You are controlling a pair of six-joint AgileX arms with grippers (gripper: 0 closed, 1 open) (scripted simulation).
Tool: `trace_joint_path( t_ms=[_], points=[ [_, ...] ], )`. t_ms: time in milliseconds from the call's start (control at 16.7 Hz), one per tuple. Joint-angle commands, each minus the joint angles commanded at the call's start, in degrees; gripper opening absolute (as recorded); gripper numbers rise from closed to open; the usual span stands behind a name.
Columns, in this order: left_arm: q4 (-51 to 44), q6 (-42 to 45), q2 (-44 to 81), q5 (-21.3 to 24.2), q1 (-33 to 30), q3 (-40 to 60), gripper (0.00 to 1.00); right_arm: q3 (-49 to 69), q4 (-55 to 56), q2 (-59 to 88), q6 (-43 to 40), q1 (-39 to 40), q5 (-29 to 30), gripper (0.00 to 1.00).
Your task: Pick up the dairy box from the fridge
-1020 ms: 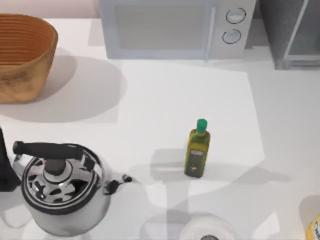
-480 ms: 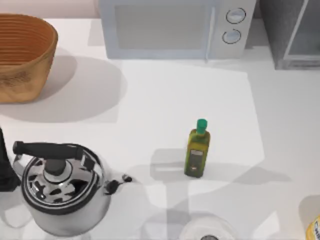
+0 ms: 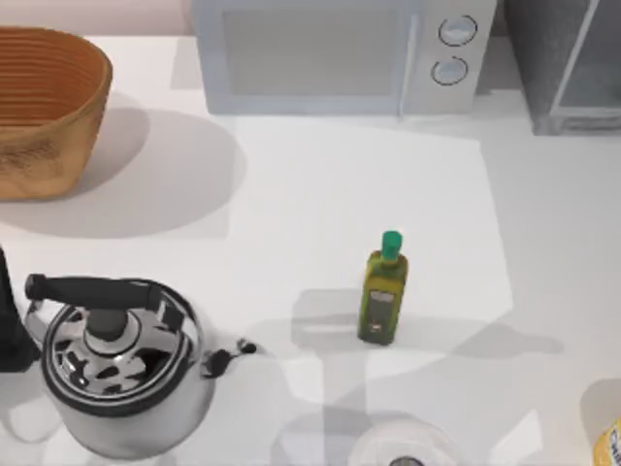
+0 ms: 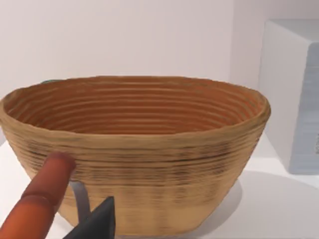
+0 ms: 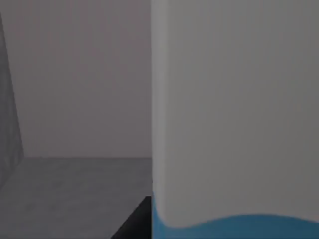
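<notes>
White table (image 3: pixel 320 184), wide bare middle; oil bottle (image 3: pixel 383 288) upright there. Fridge (image 3: pixel 568 63) at back right corner. Carton (image 5: pixel 234 119) close before right wrist camera, inside grey walls; finger state: cannot tell.

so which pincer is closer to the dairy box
Right. The right wrist view looks at the dairy box from close up, inside a grey-walled space. The left pincer is by the wicker basket, at the table's far left, well away from the fridge.
</notes>
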Motion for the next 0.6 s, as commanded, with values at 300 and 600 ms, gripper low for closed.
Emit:
trace_joint_path(
  t_ms=[300,600],
  points=[
    [0.00,0.00,0.00,0.00,0.00,0.00,1.00,0.00,0.00,0.00,0.00,0.00,0.00,0.00],
    [0.00,0.00,0.00,0.00,0.00,0.00,1.00,0.76,-3.40,-3.29,0.07,-0.15,-0.06,0.00]
  ],
)
